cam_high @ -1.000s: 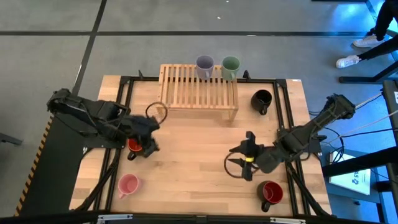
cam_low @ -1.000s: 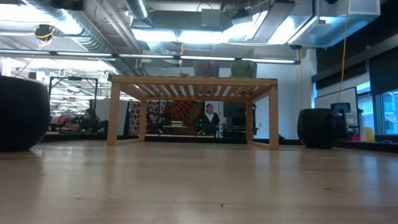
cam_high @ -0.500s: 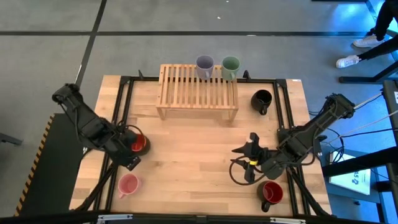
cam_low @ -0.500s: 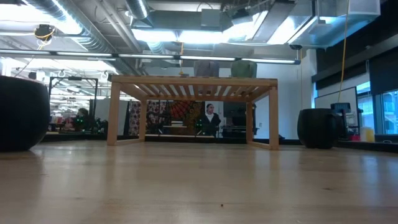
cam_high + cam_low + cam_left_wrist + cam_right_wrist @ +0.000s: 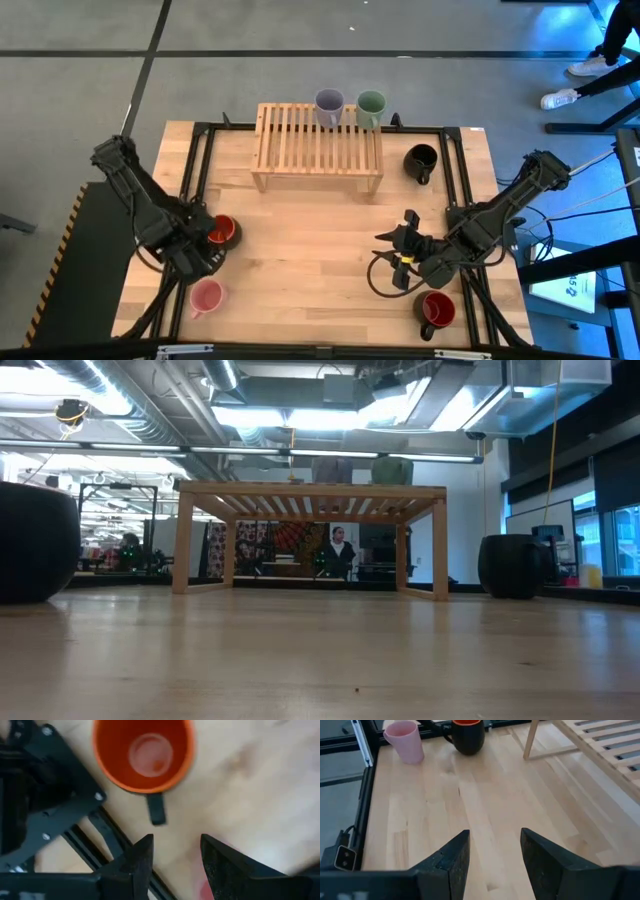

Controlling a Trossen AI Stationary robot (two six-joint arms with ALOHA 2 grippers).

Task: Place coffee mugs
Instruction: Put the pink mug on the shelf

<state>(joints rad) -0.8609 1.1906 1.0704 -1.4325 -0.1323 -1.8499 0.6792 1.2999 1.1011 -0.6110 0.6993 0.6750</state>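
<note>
- Left end effector [image 5: 195, 262] at the counter's [image 5: 310, 250] left edge, fingers [image 5: 137, 865] spread apart and holding nothing, poised between the orange-red-lined dark mug [image 5: 222, 230] and the pink mug [image 5: 205, 297].
- Orange-red-lined dark mug upright on the counter near that left edge, handle [image 5: 156, 810] turned toward the left end effector's fingertips, not touching them.
- Pink mug upright near the front left corner, just beside the left end effector.
- Right end effector [image 5: 395, 245] raised over the right half of the counter, fingers [image 5: 450, 857] parted and empty, aimed across bare wood toward the left side.
- Red-lined dark mug [image 5: 436, 310] near the front right corner, close to the right arm.
- All-black mug [image 5: 421, 160] on the counter just right of the wooden slatted rack [image 5: 318, 150].
- Lavender-grey mug [image 5: 329, 105] and green mug [image 5: 371, 105] side by side at the rack's back edge, both upright.
- In the low view, a person [image 5: 338, 550] far off in the room, seen beneath the rack.
</note>
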